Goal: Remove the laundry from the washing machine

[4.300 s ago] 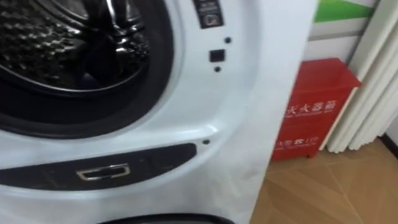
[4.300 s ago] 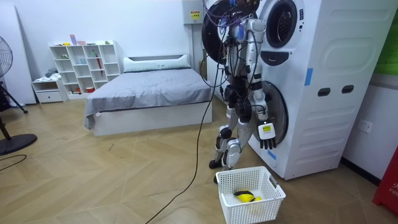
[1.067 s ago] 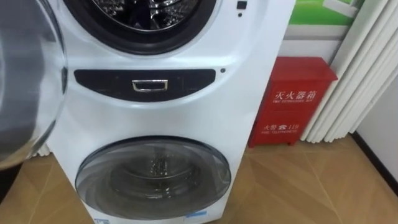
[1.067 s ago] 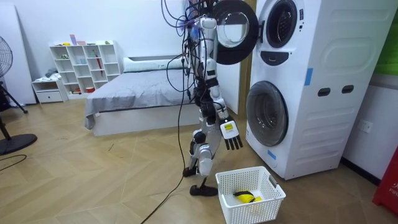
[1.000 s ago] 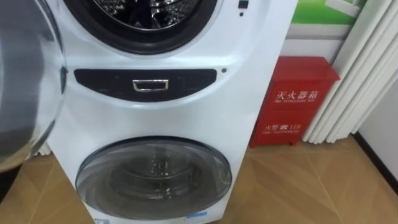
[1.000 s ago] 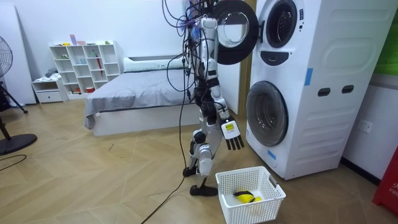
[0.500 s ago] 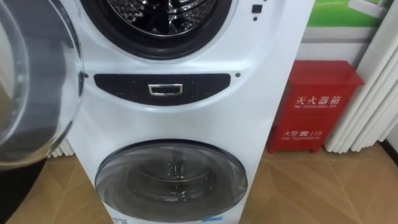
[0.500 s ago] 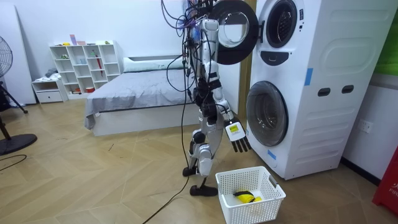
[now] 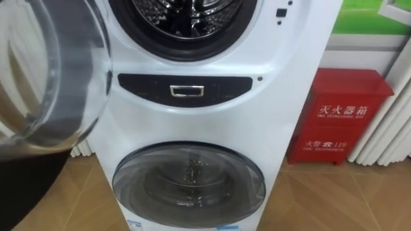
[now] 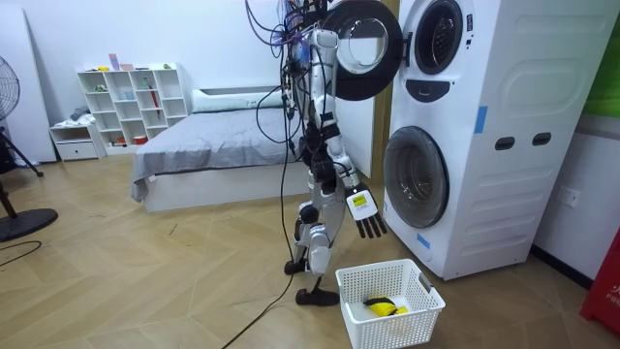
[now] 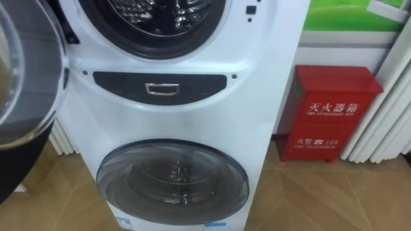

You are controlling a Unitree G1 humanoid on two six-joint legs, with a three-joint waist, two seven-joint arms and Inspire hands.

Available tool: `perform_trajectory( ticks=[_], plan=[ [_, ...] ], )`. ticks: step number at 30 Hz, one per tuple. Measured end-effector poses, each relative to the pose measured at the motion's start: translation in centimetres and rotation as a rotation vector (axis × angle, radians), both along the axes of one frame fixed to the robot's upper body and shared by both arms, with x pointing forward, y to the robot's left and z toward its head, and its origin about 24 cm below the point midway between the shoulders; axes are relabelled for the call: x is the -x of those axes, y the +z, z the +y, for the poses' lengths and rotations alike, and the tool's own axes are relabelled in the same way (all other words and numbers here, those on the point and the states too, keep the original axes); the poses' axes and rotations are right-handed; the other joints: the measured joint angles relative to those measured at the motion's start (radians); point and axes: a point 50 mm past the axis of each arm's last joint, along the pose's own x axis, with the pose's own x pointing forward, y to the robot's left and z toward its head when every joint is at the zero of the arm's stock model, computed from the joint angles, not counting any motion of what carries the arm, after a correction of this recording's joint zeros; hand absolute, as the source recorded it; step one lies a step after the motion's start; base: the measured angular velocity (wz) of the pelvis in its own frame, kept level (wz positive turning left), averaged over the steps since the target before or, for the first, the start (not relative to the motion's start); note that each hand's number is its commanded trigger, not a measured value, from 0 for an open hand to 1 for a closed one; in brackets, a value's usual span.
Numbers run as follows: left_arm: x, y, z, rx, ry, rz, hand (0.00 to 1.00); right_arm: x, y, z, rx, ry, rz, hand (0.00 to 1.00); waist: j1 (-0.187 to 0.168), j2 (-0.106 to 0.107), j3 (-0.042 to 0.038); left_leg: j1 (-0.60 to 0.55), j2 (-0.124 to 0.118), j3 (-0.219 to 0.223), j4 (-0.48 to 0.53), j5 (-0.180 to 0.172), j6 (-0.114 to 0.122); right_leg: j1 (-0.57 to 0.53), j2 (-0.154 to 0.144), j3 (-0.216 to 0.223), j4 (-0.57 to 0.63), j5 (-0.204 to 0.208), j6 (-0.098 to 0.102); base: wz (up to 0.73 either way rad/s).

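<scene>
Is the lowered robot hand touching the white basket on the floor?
Apart. The room view shows the right robot hand hanging open above the basket, with a clear gap between them.

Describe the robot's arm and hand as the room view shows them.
The right hand has black fingers and a small white tag with a yellow patch on its back. The arm above it is slim, in black and white sections, and dark cables loop about the shoulders.

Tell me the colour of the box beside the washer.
The box is red; the left eye view shows it best.
</scene>
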Motion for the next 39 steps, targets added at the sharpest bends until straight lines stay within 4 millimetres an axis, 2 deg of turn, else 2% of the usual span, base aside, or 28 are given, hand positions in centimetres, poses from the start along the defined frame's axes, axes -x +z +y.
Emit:
perform_trajectory(
  ticks=[4,7,10,13,17,19,20,22,25,27,29,32,35,39],
  plan=[
    [0.1,1.9,-0.6,-0.135,-0.009,-0.002,0.0,0.3,-0.1,0.2,-0.015,0.002,0.008,0.0,0.001,-0.001,0.0004,-0.011,-0.006,-0.039,0.006,0.0,0.0,0.003,-0.003,-0.017,-0.001,0.0,0.0,0.25],
    [0.1,3.7,-1.1,-0.213,-0.015,-0.04,0.0,0.5,-0.2,0.3,-0.022,0.002,0.017,0.0,0.003,-0.003,0.0024,-0.014,-0.009,-0.061,0.018,0.0,0.0,0.012,-0.005,-0.013,-0.009,0.0,0.0,0.35],
    [0.2,5.9,-2.4,-0.316,-0.032,-0.102,0.0,0.2,-0.4,0.8,-0.039,0.023,0.032,0.0,0.003,-0.008,0.0063,-0.022,-0.011,-0.084,0.029,0.001,-0.001,0.023,-0.006,-0.017,-0.017,0.0,0.0,0.27],
    [0.0,6.8,-3.5,-0.334,-0.081,-0.136,0.0,-0.2,-0.6,1.2,-0.056,0.047,0.031,0.0,0.003,-0.011,0.0079,-0.034,-0.012,-0.098,0.036,0.003,-0.004,0.022,-0.006,-0.017,-0.017,0.0,0.0,0.15],
    [-1.3,7.2,-7.0,-0.364,-0.243,-0.145,0.0,-0.6,-0.8,2.4,-0.09,0.117,0.038,0.0,-0.001,-0.019,0.0133,-0.06,-0.015,-0.125,0.047,0.011,-0.008,0.018,-0.005,-0.012,-0.017,0.001,-0.002,0.21],
    [-2.3,7.4,-10.3,-0.336,-0.42,-0.183,0.0,-1.4,-0.9,3.0,-0.105,0.174,0.036,0.0,-0.003,-0.022,0.0155,-0.078,-0.016,-0.131,0.06,0.016,-0.009,0.007,-0.005,-0.009,-0.016,0.006,-0.007,0.1],
    [-2.5,7.6,-11.0,-0.333,-0.461,-0.202,0.0,-1.7,-0.9,3.1,-0.111,0.191,0.032,0.0,-0.012,-0.022,0.0156,-0.082,-0.016,-0.13,0.06,0.019,-0.01,0.003,-0.005,-0.008,-0.016,0.008,-0.008,-0.06],
    [-3.3,9.1,-12.8,-0.341,-0.559,-0.279,0.0,-3.9,-0.7,3.7,-0.125,0.251,-0.008,0.0,-0.06,-0.018,0.0175,-0.094,-0.018,-0.13,0.049,0.034,-0.012,-0.014,-0.005,-0.007,-0.017,0.016,-0.009,-0.06],
    [-4.0,8.9,-14.8,-0.32,-0.686,-0.286,0.0,-4.5,-0.7,4.1,-0.135,0.288,-0.017,0.0,-0.095,-0.02,0.0161,-0.085,-0.021,-0.124,0.03,0.047,-0.011,-0.019,-0.007,0.002,-0.017,0.017,-0.009,-0.09],
    [-4.5,8.5,-17.2,-0.252,-0.86,-0.299,0.0,-4.7,-0.8,4.4,-0.145,0.298,-0.004,0.0,-0.138,-0.022,0.0155,-0.069,-0.021,-0.113,0.014,0.052,-0.011,-0.02,-0.008,0.011,-0.016,0.016,-0.009,-0.2],
    [-4.7,8.3,-19.1,-0.207,-1.006,-0.31,0.0,-4.9,-0.9,4.4,-0.145,0.302,0.001,0.0,-0.162,-0.024,0.0135,-0.068,-0.017,-0.09,0.009,0.052,-0.011,-0.022,-0.006,0.029,-0.016,0.016,-0.009,-0.29],
    [-5.2,7.7,-21.7,-0.139,-1.22,-0.303,0.0,-5.1,-0.9,4.8,-0.158,0.284,-0.008,0.0,-0.193,-0.041,0.0189,-0.062,-0.014,-0.063,0.01,0.052,-0.011,-0.025,-0.004,0.052,-0.015,0.015,-0.009,-0.26],
    [-5.2,7.1,-23.2,-0.097,-1.349,-0.283,0.0,-5.1,-0.9,4.9,-0.164,0.271,-0.012,0.0,-0.201,-0.055,0.0159,-0.053,-0.011,-0.032,0.009,0.052,-0.011,-0.032,-0.002,0.08,-0.011,0.016,-0.009,-0.36],
    [-5.6,5.7,-24.2,-0.087,-1.429,-0.211,0.0,-5.4,-0.8,5.0,-0.156,0.294,-0.022,0.0,-0.203,-0.053,0.0137,-0.049,-0.011,-0.021,0.01,0.052,-0.011,-0.037,-0.002,0.08,-0.009,0.016,-0.009,-0.15]
  ],
)
